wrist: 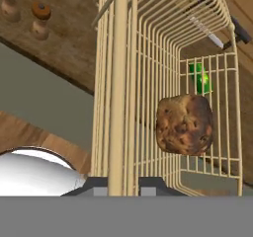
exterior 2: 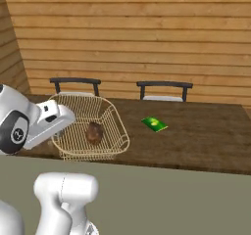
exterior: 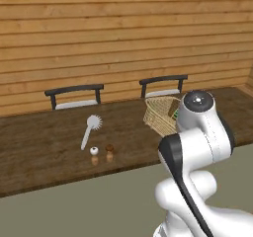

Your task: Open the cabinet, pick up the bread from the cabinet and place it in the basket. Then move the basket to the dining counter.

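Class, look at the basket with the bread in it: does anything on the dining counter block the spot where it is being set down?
Nothing visible does. The basket, bread inside, is at the dining counter edge; the green packet lies apart beside it.

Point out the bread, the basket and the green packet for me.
bread (exterior 2: 94, 131), right base view, middle of the lump
basket (exterior 2: 113, 113), right base view, right side wall
green packet (exterior 2: 154, 124), right base view, its top face

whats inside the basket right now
The bread lies on the floor of the basket, nothing else beside it. The gripper hides part of the basket's near-left rim.
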You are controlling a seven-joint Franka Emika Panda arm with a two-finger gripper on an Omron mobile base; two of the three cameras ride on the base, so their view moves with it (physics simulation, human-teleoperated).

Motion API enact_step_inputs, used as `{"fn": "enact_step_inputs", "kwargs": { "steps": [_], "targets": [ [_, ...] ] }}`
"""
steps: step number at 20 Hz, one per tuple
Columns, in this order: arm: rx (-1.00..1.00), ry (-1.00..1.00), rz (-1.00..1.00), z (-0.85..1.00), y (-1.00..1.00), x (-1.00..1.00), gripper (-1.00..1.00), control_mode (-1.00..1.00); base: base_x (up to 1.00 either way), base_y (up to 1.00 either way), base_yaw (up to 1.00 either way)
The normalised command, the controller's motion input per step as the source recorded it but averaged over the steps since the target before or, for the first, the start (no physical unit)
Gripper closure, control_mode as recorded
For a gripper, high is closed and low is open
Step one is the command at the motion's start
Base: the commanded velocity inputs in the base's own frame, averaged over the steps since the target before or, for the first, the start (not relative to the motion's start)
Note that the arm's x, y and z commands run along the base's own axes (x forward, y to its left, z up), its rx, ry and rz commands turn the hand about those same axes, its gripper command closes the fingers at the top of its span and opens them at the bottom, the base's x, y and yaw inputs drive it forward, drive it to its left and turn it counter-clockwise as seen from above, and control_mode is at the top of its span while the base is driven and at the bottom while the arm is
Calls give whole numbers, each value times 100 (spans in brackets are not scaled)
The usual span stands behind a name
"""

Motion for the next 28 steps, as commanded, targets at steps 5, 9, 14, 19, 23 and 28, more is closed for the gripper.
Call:
{"fn": "enact_step_inputs", "kwargs": {
  "steps": [5, 9, 14, 19, 23, 28],
  "targets": [
    [-4, -1, 33, -36, -16, 94, 100, -100, 0, 0, 0],
    [-6, 1, 36, -85, -1, 100, 100, -100, 0, 0, 0],
    [-6, 7, 39, -94, 0, 100, 100, -100, 0, 0, 0],
    [-11, 5, 22, -50, -7, 100, 100, -100, 0, 0, 0],
    [-11, 10, 10, -42, -30, 96, 100, -100, 0, 0, 0],
    [-14, 6, 11, -58, -20, 71, 100, -100, 0, 0, 0]
  ]
}}
